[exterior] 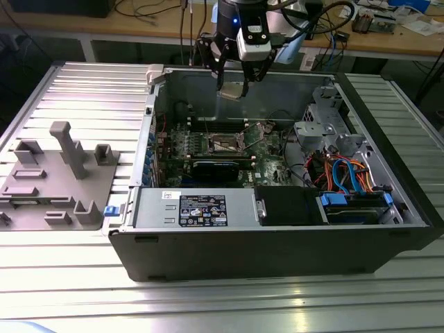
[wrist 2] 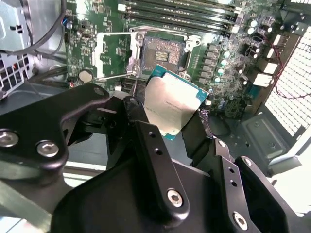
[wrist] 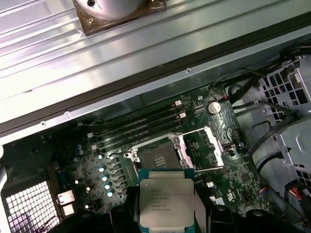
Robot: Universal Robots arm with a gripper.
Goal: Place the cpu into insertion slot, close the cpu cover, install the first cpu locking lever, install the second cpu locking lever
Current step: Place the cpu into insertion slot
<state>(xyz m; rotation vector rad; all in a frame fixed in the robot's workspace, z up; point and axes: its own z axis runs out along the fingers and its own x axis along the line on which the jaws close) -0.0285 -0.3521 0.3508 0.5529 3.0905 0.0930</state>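
Open desktop computer case [exterior: 277, 250] lying on its side on a ribbed aluminium bench [exterior: 208, 298], seen from the near side. The tool [exterior: 232, 89] hangs above the far wall of the case, its two black fingers [wrist 2: 146, 141] clamped on opposite edges of the cpu [wrist 2: 170, 104]. The cpu is held in the air with its dull silver top showing, well apart from the board below. Faint print marks that top, too fine to make out.

On the green motherboard, the insertion slot [wrist 2: 163, 51] lies bare. The cpu cover [wrist 2: 119, 34] is swung open beside it, and a coin cell [wrist 2: 86, 75] sits just past the cover. A row of long memory slots [wrist 2: 180, 14] runs along the slot's other side.

The grey power supply [exterior: 156, 208] fills the near left corner of the case and carries a black-and-white label [exterior: 202, 210] whose text cannot be read. Orange and blue cables [exterior: 347, 170] bundle at the exterior view's right.

A grey moulded fixture plate [exterior: 55, 173] rests on the bench at the exterior view's left. A wooden desk [exterior: 139, 28] strewn with wires stands beyond.
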